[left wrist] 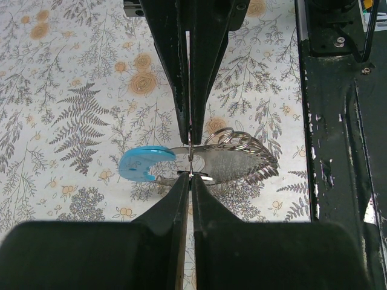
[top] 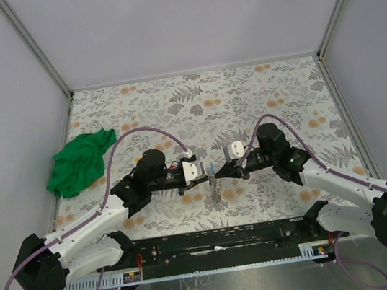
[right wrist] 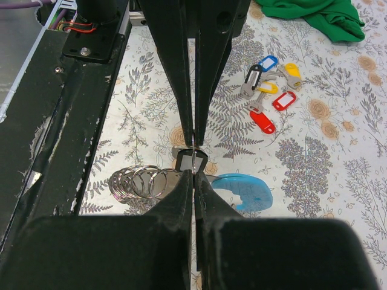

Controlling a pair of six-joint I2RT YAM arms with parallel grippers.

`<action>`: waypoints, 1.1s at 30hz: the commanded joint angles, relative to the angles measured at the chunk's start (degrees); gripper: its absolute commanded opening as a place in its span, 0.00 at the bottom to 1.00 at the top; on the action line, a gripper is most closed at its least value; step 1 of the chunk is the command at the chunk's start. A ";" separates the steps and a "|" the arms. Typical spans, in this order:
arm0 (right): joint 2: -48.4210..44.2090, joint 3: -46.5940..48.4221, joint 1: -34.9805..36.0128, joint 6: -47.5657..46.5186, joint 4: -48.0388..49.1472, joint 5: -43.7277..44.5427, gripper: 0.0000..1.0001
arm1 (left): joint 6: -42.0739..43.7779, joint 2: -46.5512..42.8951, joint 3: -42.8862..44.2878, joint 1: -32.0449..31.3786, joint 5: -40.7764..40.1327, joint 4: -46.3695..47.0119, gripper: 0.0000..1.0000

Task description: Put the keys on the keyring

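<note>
- Top view: caught the left pincer (top: 208,177) and the right pincer (top: 221,173) nose to nose over the near middle of the worktop (top: 245,101), with the keyring (top: 214,182) pinched between them. Way too small from up there to judge the grip. Spotted the green cloth (top: 79,162) bunched up at the left side, well apart from the action. Couldn't pick out the keys in this one, possibly tucked under the left arm (top: 141,185).
- Left wrist view: found both pincers squeezed fully shut, the left coming in from the bottom and the right from the top, each nipping the thin metal part of the keyring. Saw its light-blue piece (left wrist: 142,166) poking out to the left and a fan of bare split rings (left wrist: 233,140) to the right. Looked lifted off the floral worktop, but hard to swear to that. No key or coloured tag anywhere on it.
- Right wrist view: got the matching grip from the other side, tips closed tight on the small dark frame of the keyring. Also got the keys (right wrist: 266,89) at last: a loose little heap flat on the worktop beyond the pincers, with red, blue, yellow and black tags, well apart from the keyring and short of the green cloth.
- Progress, judging from all that: reckoned the threading not yet begun. Ring gripped from both sides, zero keys on it, the whole heap left to fetch and slide on. Would probably need one pincer freed up first.
</note>
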 commanded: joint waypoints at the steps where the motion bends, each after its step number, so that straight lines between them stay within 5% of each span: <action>1: -0.64 1.64 -0.15 -0.04 2.31 -0.04 0.00 | -0.46 0.00 2.13 0.31 0.49 3.18 0.00; 33: 0.05 2.06 -0.08 0.40 2.11 1.38 0.00 | -3.56 0.64 2.79 0.36 1.25 5.09 0.00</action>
